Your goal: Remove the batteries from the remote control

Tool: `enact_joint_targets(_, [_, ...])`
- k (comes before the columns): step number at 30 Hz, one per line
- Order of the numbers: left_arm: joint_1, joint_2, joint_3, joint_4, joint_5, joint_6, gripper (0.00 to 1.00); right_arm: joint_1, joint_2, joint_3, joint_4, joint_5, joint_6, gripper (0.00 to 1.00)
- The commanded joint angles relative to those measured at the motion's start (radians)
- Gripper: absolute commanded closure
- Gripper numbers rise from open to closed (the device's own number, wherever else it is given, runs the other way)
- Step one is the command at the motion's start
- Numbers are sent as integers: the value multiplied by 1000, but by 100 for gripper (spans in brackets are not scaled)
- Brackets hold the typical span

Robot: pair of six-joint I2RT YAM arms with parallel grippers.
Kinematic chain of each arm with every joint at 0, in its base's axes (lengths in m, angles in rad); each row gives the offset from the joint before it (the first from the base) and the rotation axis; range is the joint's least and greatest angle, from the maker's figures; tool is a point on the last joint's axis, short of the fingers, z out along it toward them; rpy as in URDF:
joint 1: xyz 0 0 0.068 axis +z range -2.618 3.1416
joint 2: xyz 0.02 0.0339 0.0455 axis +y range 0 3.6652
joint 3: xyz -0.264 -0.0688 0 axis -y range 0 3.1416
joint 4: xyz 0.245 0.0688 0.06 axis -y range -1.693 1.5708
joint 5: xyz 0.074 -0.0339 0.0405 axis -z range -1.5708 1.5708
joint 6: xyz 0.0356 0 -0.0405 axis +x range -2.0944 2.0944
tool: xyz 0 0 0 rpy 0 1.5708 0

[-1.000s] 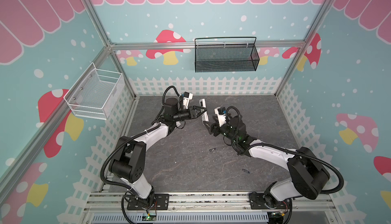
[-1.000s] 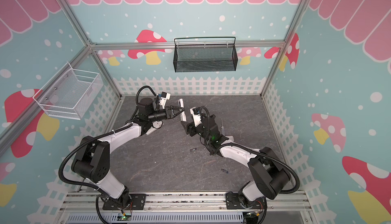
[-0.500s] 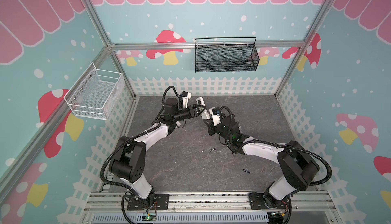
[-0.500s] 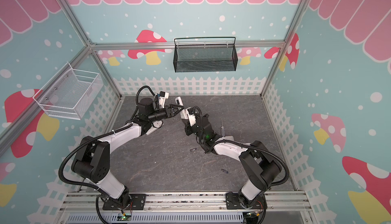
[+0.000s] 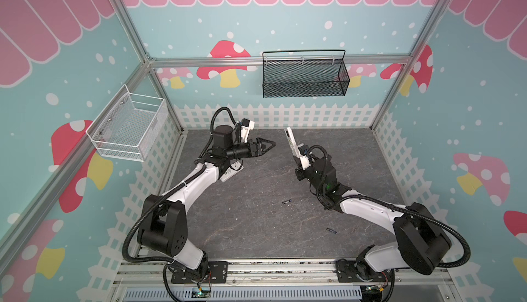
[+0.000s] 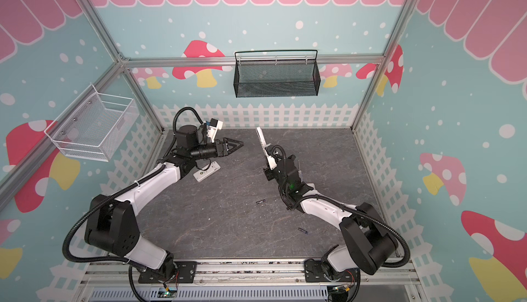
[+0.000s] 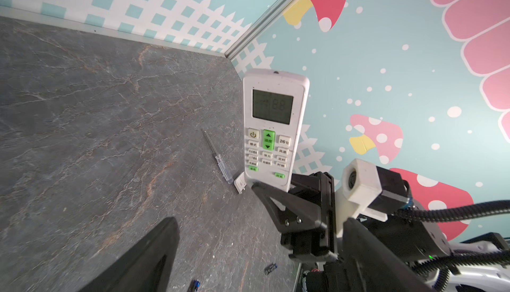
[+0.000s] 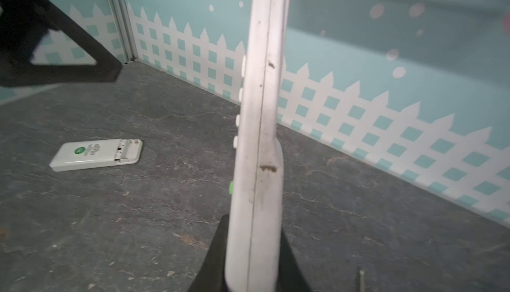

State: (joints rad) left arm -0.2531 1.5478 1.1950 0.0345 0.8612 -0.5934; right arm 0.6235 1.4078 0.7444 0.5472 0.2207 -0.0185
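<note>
right gripper [image 8: 252,230]: jaws clamped on the lower end of white plastic remote control with grey display [image 7: 271,128], held on end above grey stone-look tabletop [image 5: 256,229] | left gripper [image 5: 271,144]: jaws spread wide, nothing held, aloft | dark slim cylindrical batteries [image 5: 286,201]: one loose mid-table, another battery [image 5: 331,230] nearer the front right | second white remote [image 8: 96,154]: flat, back up, under the left arm

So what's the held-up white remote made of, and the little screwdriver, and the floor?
The held remote control looks like hard matte white plastic: moulded seam along its side, scuff marks. The screwdriver seems to have a see-through glossy plastic handle and a thin grey metal shaft. The tabletop looks like dark veined stone, or a sheet printed that way; I cannot tell which.
</note>
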Motion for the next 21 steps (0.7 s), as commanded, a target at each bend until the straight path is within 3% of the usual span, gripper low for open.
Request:
enact_joint_targets(1, [42,-30,74,-205,59,74,11,2,-58,-28,52,102,-279,100])
enact_joint_targets(3, [44,-28,118,-334,39,115,13,3,-81,-59,99,112,-400,100])
enact_joint_targets(5, [44,-46,108,-336,45,101,13,8,-98,-95,167,130,-508,100])
enact_joint_targets(14, [24,-76,-31,-33,135,-192,13,80,-12,-194,570,257,-1034,100])
enact_joint_targets(21, [-21,-25,-36,57,111,-285,11,156,149,-217,909,298,-1401,100])
